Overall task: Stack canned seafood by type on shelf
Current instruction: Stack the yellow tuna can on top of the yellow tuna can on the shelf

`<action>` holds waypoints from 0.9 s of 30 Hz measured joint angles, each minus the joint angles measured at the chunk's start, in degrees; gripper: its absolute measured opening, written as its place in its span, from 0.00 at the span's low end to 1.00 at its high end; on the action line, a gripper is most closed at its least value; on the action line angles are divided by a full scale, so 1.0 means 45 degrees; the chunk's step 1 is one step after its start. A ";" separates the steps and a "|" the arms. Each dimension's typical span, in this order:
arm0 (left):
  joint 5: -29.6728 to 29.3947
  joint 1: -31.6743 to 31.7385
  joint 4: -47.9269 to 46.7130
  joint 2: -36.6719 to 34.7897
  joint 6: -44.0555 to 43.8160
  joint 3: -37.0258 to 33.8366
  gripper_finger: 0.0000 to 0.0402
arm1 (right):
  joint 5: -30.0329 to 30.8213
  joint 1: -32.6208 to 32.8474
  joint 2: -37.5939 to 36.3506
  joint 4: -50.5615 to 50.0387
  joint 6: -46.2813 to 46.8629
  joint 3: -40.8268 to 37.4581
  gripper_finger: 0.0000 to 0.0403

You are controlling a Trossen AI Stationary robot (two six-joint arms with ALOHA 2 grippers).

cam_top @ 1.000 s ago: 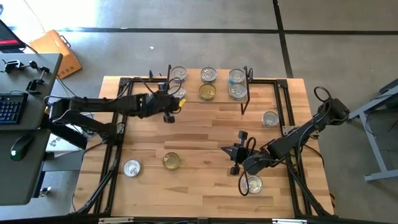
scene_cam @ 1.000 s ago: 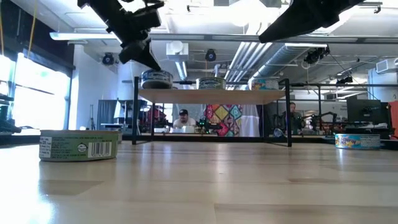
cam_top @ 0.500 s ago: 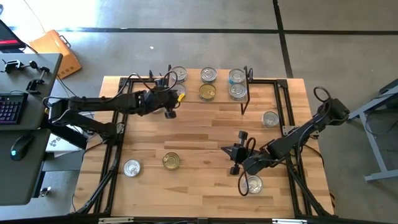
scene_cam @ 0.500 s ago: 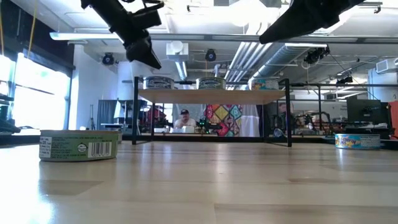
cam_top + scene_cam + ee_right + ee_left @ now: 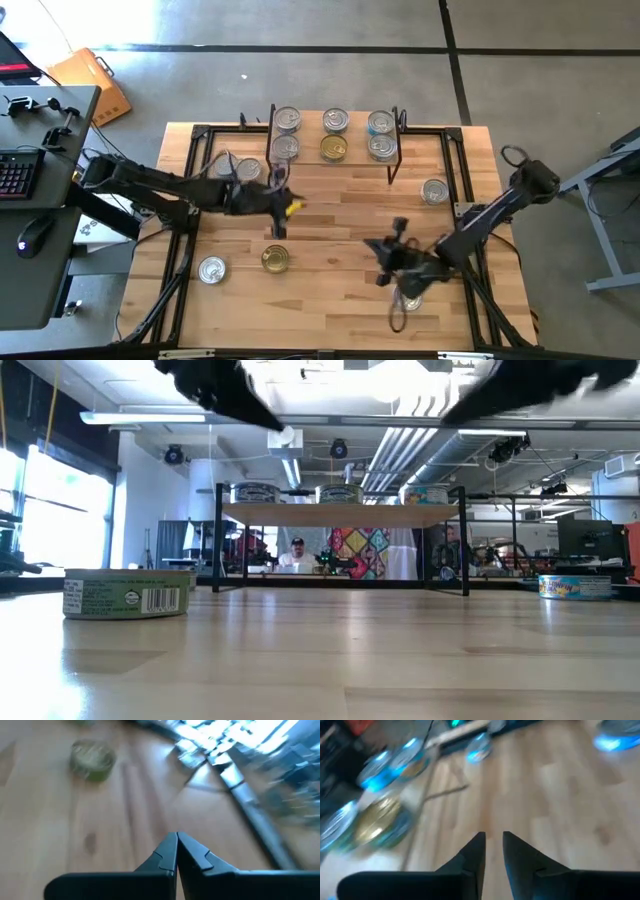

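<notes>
The shelf stands at the table's far edge, and several tins rest on it in two rows, among them a gold-lidded one. On the table lie a silver tin, a gold-lidded tin, a silver tin to the right and one partly under my right arm. My left gripper hovers in front of the shelf with a narrow gap between its fingers and holds nothing. My right gripper is shut above the near right table and holds nothing.
Black frame rails run along the table's left, right and far sides. The shelf's thin black legs stand on the tabletop. In the low view a green-labelled tin sits near left and a blue-labelled one at far right. People show in the room beyond.
My left gripper has drawn back from the shelf's left end toward the table's near edge, leaving a silver tin standing there. My right gripper has shifted a little toward the near edge, and its arm now partly covers the near right tin.
</notes>
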 joint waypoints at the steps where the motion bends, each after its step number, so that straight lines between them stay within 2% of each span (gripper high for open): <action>1: 0.0018 -0.0323 0.0478 0.0105 -0.0009 -0.0159 0.13 | 0.0716 0.0283 -0.0314 -0.0631 0.0379 0.0127 0.00; 4: 0.0022 -0.1057 0.2659 0.0576 -0.0314 -0.0820 0.10 | 0.1641 0.0977 -0.1290 -0.2333 0.1786 0.0262 0.00; 6: 0.0026 -0.1318 0.4510 0.1037 -0.1121 -0.1328 0.09 | 0.1527 0.1221 -0.1874 -0.3104 0.2787 0.0253 0.00; 9: 0.0435 -0.1592 0.6934 0.1974 -0.1738 -0.2020 0.09 | 0.0645 0.1325 -0.2292 -0.4136 0.4217 0.0253 0.00; 13: 0.0941 -0.1754 0.8890 0.3427 -0.1819 -0.2428 0.09 | -0.0225 0.1227 -0.1997 -0.4718 0.5452 0.0250 0.00; 18: 0.0898 -0.1533 1.0262 0.5158 -0.3621 -0.2384 0.09 | -0.0509 0.1189 -0.0703 -0.4430 0.5678 0.0249 0.00; 20: 0.0790 -0.1426 0.9997 0.5407 -0.3780 -0.2312 0.09 | -0.0360 0.1153 -0.0051 -0.4168 0.5681 0.0249 0.00; 22: 0.0428 -0.1407 0.8848 0.5259 -0.3832 -0.2213 0.08 | -0.0282 0.1044 0.0538 -0.3844 0.5688 0.0249 0.00; 25: -0.0638 -0.1785 0.5156 0.4337 -0.4524 -0.2041 0.05 | -0.0396 0.0808 0.1234 -0.3510 0.5703 0.0249 0.00; 27: -0.1641 -0.2138 0.2343 0.3412 -0.5763 -0.1879 0.02 | -0.0437 0.0599 0.1595 -0.3495 0.5693 0.0244 0.00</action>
